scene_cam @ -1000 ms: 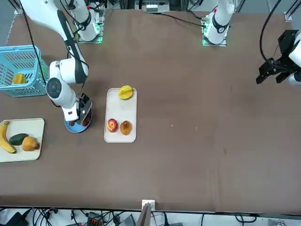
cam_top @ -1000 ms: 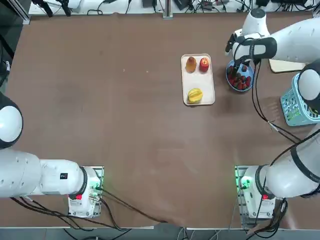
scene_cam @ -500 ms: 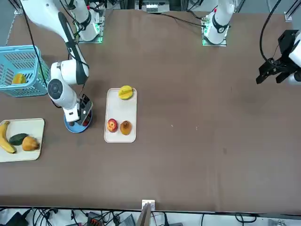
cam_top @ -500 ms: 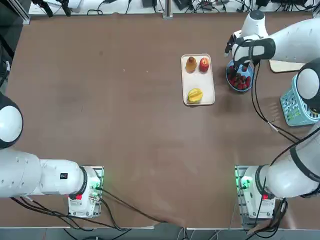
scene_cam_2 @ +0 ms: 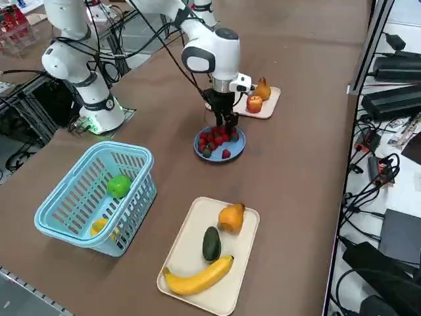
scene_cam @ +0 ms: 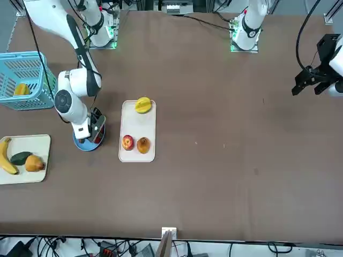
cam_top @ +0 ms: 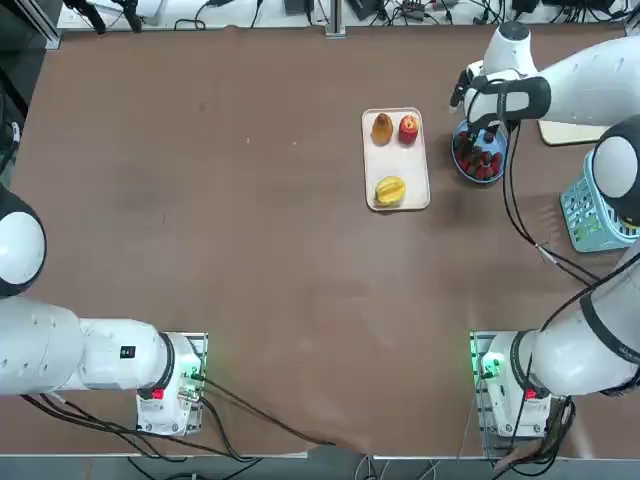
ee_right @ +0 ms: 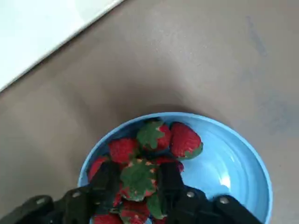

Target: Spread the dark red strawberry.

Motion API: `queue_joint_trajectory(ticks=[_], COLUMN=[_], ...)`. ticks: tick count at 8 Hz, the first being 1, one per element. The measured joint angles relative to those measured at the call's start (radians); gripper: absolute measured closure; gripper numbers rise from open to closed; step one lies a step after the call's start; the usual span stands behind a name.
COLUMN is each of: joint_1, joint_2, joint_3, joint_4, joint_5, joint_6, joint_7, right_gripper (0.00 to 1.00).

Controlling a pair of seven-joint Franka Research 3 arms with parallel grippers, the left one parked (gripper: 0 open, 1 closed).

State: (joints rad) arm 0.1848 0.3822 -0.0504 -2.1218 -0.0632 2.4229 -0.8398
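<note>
My right gripper (ee_right: 138,181) pinches a dark red strawberry (ee_right: 136,179), green leafy cap showing, among the heaped berries in the blue bowl (ee_right: 233,161).

The right pincer (ee_right: 138,184) points straight down, fingers (ee_right: 106,179) nearly closed.

Wide bare desk (cam_top: 250,230) lies left of the white tray (cam_top: 396,160). On the right, blue bowl (cam_top: 480,160), basket (cam_top: 600,215) and tray crowd the passage.

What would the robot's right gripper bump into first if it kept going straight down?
The right gripper points down into the blue bowl, closed around a strawberry. Straight on, it would probably press into the strawberries beneath, then the bowl's bottom.
</note>
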Motion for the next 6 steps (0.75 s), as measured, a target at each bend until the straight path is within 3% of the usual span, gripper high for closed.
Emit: queue_joint_trajectory(ticks=[4,6], joint_1=[-0.001,-0.001], joint_2=[0.0,-0.005], joint_3=[-0.005,-0.005], joint_4=[0.002,0.007], joint_5=[0.0,0.0], joint_6=[0.001,-0.009], joint_7=[0.0,0.001], right_gripper=[0.61,0.61])
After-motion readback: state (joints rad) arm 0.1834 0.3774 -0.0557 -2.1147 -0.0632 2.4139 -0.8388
